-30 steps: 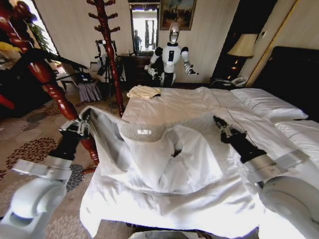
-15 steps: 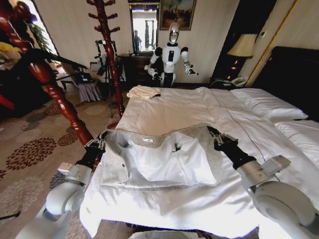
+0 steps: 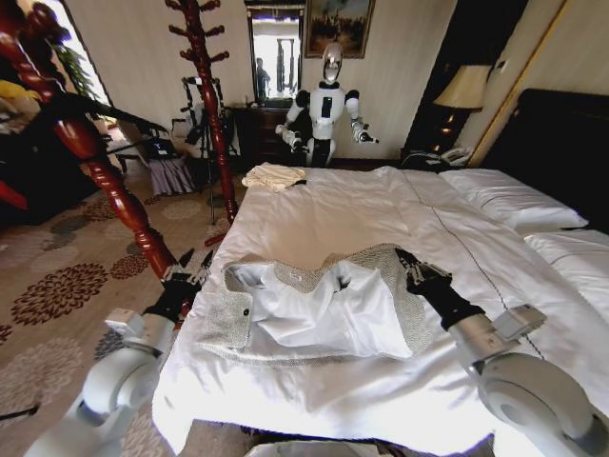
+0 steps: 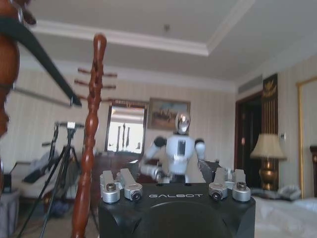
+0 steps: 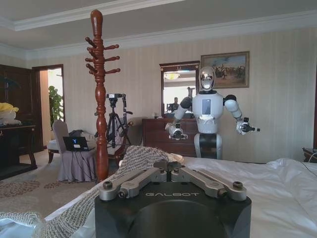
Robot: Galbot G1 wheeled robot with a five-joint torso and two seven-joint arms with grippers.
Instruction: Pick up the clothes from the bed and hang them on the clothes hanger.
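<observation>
Clamping right gripper (image 3: 416,271) on grey-beige knitted jacket (image 3: 324,309) atop white-duvet bed (image 3: 333,205); holding left gripper (image 3: 187,273) released beside it; advising level, matched grasps.

White arms, black forearms; black wrist housings marked GALBOT, silver finger links, seemingly screwed.

left gripper (image 3: 190,268): low, fingers spread | right gripper (image 3: 415,268): low, arm extended forward, fingers closed
</observation>
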